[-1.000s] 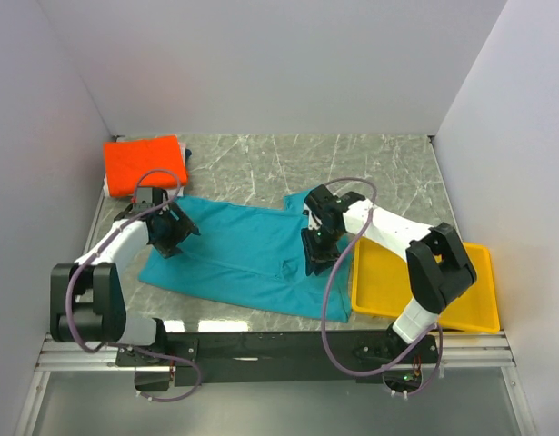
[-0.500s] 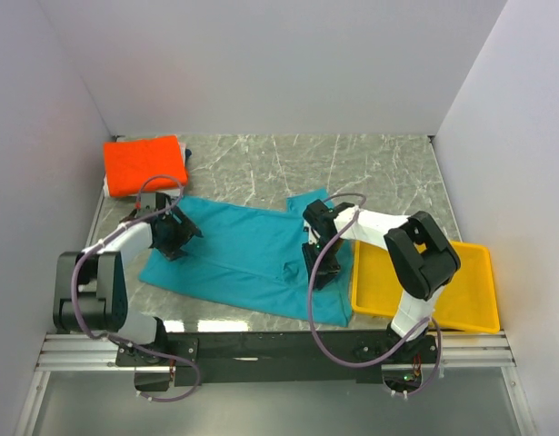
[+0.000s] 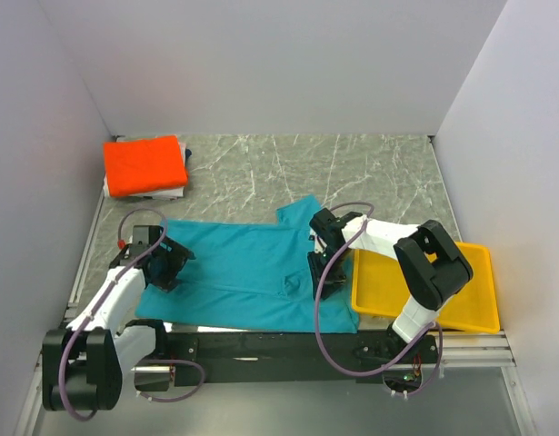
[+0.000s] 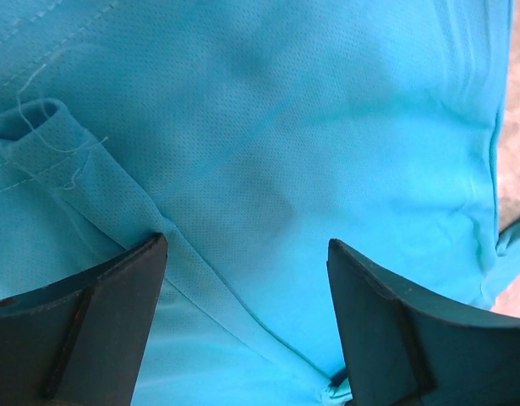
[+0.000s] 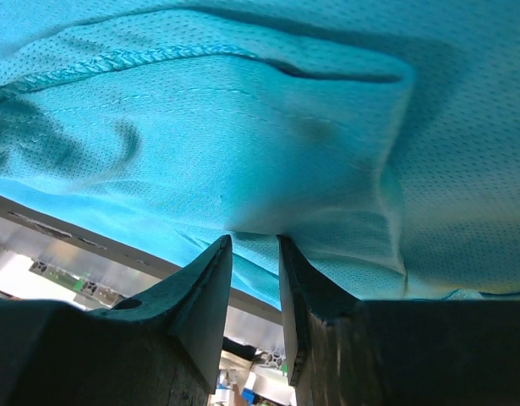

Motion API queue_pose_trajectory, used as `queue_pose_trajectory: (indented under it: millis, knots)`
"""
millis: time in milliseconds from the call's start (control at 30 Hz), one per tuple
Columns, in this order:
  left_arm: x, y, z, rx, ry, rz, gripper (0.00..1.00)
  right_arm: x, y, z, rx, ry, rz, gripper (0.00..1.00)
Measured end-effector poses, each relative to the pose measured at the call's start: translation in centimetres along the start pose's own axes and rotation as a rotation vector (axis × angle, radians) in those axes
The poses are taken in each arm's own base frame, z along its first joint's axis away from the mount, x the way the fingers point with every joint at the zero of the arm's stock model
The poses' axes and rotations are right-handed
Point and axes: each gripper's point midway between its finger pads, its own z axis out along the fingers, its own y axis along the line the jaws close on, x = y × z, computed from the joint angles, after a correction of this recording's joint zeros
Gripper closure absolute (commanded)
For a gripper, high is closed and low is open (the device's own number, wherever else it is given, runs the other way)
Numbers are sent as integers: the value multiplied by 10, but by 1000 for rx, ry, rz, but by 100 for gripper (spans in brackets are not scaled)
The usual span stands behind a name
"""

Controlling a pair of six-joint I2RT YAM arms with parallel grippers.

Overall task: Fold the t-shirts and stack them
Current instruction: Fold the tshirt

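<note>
Grey marbled worktop [image 3: 379, 173] is sitting boxed in by plain white walls [image 3: 261, 64] on three sides. Teal t-shirt [image 3: 234, 268] is lying spread across the near middle, and the orange t-shirt [image 3: 144, 165] is sitting folded in the far-left corner. Left claw [image 3: 167, 265] is standing spread wide over the teal shirt's left end (nothing gripped). Right claw [image 3: 321, 272] is standing part open over a teal fold at the right end, just beside the yellow tray [image 3: 388, 291].

My left arm [image 3: 109, 295] and right arm [image 3: 388, 234] are white shells with black joints, each looped by a purple-grey cable [image 3: 317, 318]. My left hand [image 3: 168, 263] and right hand [image 3: 323, 276] are black, with dark, flat, wedge-shaped fingers [image 4: 378, 326].
</note>
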Motion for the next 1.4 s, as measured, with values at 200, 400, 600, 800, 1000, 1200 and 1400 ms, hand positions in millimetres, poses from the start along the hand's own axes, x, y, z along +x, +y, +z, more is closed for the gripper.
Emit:
queue_pose_trajectory:
  millis: [200, 400, 600, 800, 1000, 1200, 1400]
  knots:
    - [-3, 16, -13, -56, -55, -75, 14, 1, 1, 0, -1, 4, -5, 64]
    - [-12, 13, -22, -69, -93, -88, 14, -18, 11, -30, 40, -67, -27, 62]
    - [-44, -28, -36, -24, -157, -6, 12, -91, 42, -105, 13, -335, -76, 62]
    - [-76, -64, -41, 17, -231, 116, 11, -166, 19, -145, 58, -510, -9, 62]
    - [-88, -78, -34, 23, -246, 197, 11, -240, -11, -130, 100, -549, 32, 60]
    - [-87, -79, -29, 19, -232, 226, 11, -285, -20, -109, 112, -563, -3, 58]
    - [-87, -80, -27, 19, -222, 247, 11, -301, -24, -97, 116, -566, -29, 58]
